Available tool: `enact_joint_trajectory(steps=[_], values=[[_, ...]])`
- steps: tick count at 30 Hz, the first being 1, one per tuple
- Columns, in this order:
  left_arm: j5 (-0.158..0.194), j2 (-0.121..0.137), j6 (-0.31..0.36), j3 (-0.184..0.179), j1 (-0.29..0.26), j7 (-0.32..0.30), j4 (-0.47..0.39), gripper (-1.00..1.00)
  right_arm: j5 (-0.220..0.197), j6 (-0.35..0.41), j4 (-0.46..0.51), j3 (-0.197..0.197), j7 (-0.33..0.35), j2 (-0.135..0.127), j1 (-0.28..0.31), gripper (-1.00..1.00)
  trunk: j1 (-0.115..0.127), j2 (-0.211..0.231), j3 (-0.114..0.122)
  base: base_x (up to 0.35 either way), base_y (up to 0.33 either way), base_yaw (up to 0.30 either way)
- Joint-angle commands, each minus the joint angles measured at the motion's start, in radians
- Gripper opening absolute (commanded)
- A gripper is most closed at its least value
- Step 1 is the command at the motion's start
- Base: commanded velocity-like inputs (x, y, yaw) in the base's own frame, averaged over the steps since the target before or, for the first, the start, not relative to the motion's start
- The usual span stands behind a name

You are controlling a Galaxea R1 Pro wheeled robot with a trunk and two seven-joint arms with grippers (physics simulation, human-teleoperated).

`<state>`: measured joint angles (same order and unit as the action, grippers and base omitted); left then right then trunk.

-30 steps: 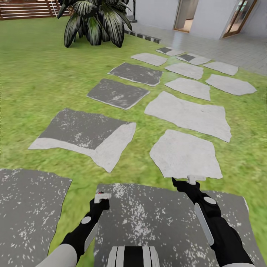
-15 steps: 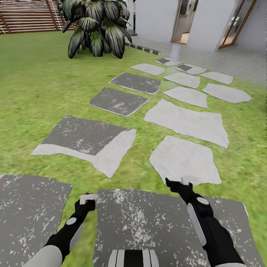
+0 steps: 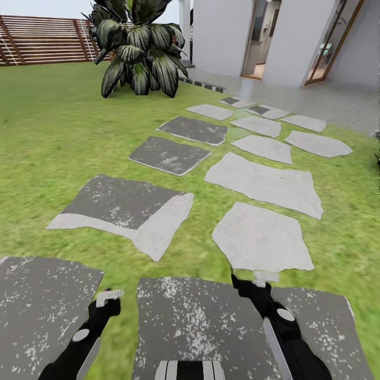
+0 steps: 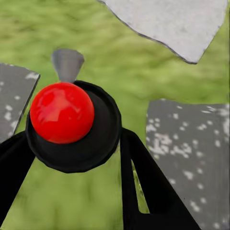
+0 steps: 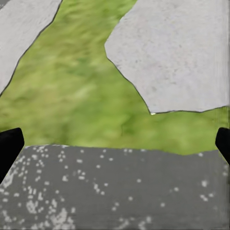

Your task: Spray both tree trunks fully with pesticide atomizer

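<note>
1. Garden lawn (image 3: pixel 53 137): lying wide and green, a slatted brown fence (image 3: pixel 42 47) edging its far side.
2. Stepping stones (image 3: pixel 264 182): running ahead in two rows toward a paved terrace (image 3: pixel 327 95).
3. Broad-leaved bush (image 3: pixel 140 58): standing beside the path's far end.
4. Left arm (image 3: pixel 79 343): reaching forward, low over the grass strip between two dark slabs, probably a carrying pose for travel.
5. Right arm (image 3: pixel 285 332): reaching forward likewise, over the near slab's edge.
6. Right gripper (image 3: pixel 258 279): jaws standing wide apart, carrying nothing; its black fingers (image 5: pixel 9 143) are framing bare stone and grass.
7. Left gripper (image 3: pixel 108 298): jaws closing on the pesticide atomizer (image 4: pixel 72 124), a finger against each side.
8. The atomizer, in the left wrist view: showing a red knob, dark round body and grey nozzle pointing ahead, seemingly being held ready for spraying.
</note>
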<state>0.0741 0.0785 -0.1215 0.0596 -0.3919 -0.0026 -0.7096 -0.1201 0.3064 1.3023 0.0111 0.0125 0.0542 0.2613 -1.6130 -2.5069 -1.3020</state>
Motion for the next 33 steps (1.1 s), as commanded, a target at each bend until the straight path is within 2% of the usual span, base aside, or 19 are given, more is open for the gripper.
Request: enact_joint_trajectory(steps=[1, 4, 6, 10, 15, 22, 23, 24, 29, 33], values=[[0.009, -0.003, 0.044, 0.000, 0.045, 0.001, -0.085, -1.00, 0.000, -0.011, 0.003, -0.009, 0.000, 0.001, -0.021, 1.00, 0.000, 0.000, 0.004, 0.000, 0.000, 0.000], [0.020, -0.007, 0.181, 0.000, 0.156, 0.005, -0.303, -1.00, 0.002, -0.056, 0.007, -0.052, -0.001, 0.000, -0.070, 1.00, 0.002, 0.001, 0.016, 0.000, 0.000, 0.000], [0.022, -0.007, 0.239, 0.000, 0.202, 0.008, -0.388, -1.00, 0.003, -0.090, 0.007, -0.062, -0.002, 0.000, -0.092, 1.00, 0.003, 0.001, 0.023, 0.000, 0.000, 0.000], [0.023, -0.008, 0.286, 0.020, 0.225, 0.010, -0.421, -1.00, 0.004, -0.109, 0.003, -0.065, -0.001, -0.002, -0.119, 1.00, 0.004, 0.002, 0.039, 0.000, 0.000, 0.000], [0.023, -0.007, 0.306, 0.031, 0.229, 0.012, -0.433, -1.00, 0.005, -0.114, 0.001, -0.065, 0.000, -0.004, -0.139, 1.00, 0.007, 0.004, 0.058, 0.000, 0.000, 0.000], [0.015, -0.011, 0.356, 0.023, 0.226, 0.013, -0.427, -1.00, 0.005, -0.118, -0.003, -0.063, 0.002, -0.007, -0.161, 1.00, 0.010, 0.005, 0.085, 0.000, 0.000, 0.000], [0.014, -0.011, 0.360, 0.023, 0.226, 0.014, -0.427, -1.00, 0.005, -0.128, -0.005, -0.063, 0.003, -0.007, -0.169, 1.00, 0.010, 0.005, 0.089, 0.000, 0.000, 0.000], [0.011, -0.013, 0.364, 0.018, 0.226, 0.018, -0.427, -1.00, 0.008, -0.179, -0.014, -0.063, 0.004, -0.009, -0.195, 1.00, 0.011, 0.006, 0.093, 0.000, 0.000, 0.000], [0.013, -0.023, 0.364, 0.016, 0.226, 0.019, -0.427, -1.00, 0.006, -0.184, -0.048, -0.063, 0.003, -0.009, -0.200, 1.00, 0.013, 0.007, 0.112, 0.000, 0.000, 0.000], [0.012, -0.032, 0.364, 0.016, 0.226, 0.031, -0.427, -1.00, 0.005, -0.183, -0.050, -0.063, 0.002, -0.008, -0.200, 1.00, 0.028, 0.035, 0.125, 0.000, 0.000, 0.000]])
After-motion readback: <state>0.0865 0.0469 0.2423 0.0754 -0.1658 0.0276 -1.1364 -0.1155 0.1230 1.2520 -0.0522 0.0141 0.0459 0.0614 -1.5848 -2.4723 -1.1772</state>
